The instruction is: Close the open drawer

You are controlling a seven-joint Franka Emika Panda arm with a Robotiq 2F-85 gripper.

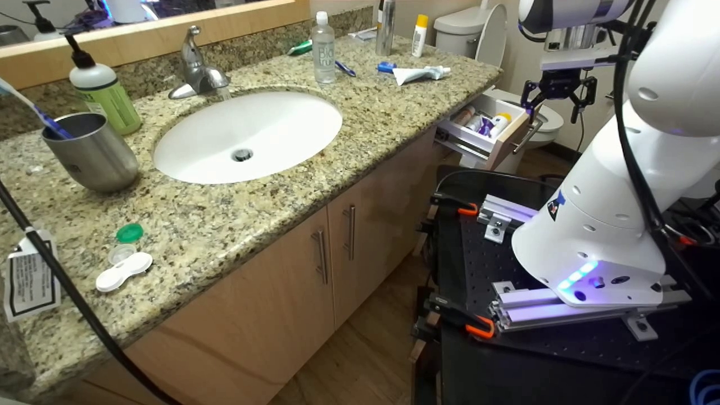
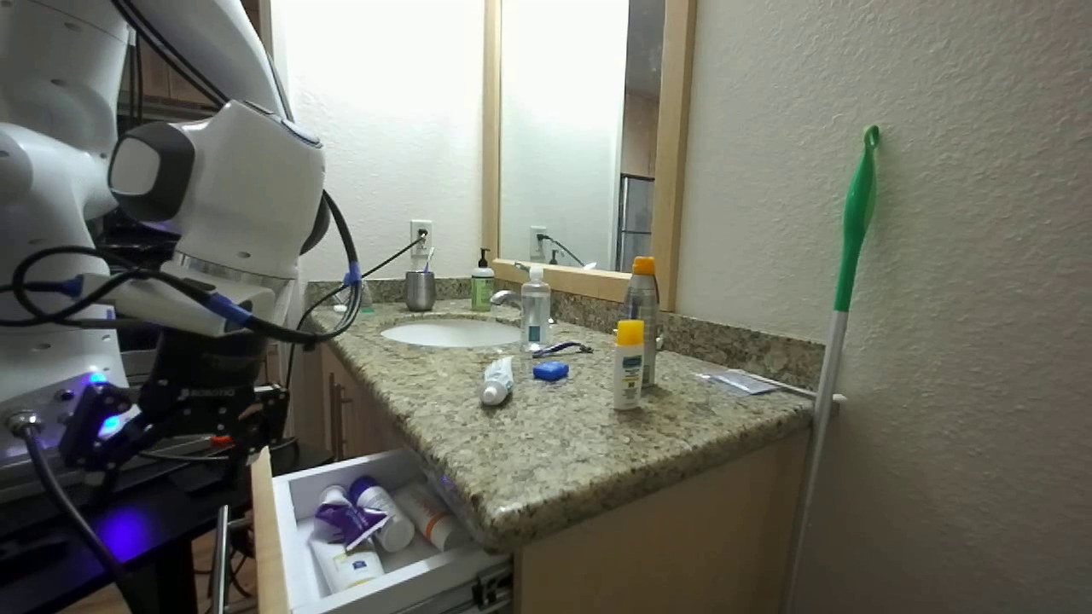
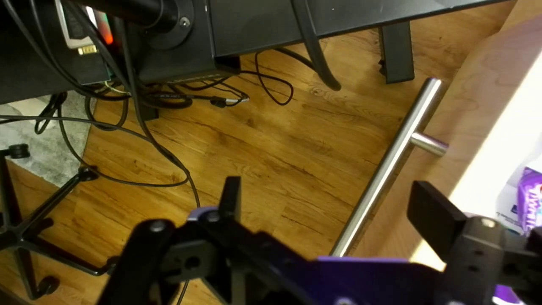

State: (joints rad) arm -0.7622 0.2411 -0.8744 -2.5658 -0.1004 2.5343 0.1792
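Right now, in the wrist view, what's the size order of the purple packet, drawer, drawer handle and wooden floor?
1. Wooden floor
2. Drawer
3. Drawer handle
4. Purple packet
Ranked by visible parts only; the packet is cut off at the edge.

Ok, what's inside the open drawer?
The drawer shows a purple packet, a white tube, a purple-capped container and an orange-marked container. The countertop covers its back; what lies there is hidden.

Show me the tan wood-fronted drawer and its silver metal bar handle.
Tan wood-fronted drawer (image 2: 267,530), in an exterior view: front's top edge.
Silver metal bar handle (image 3: 385,170), wrist view: on the bar.
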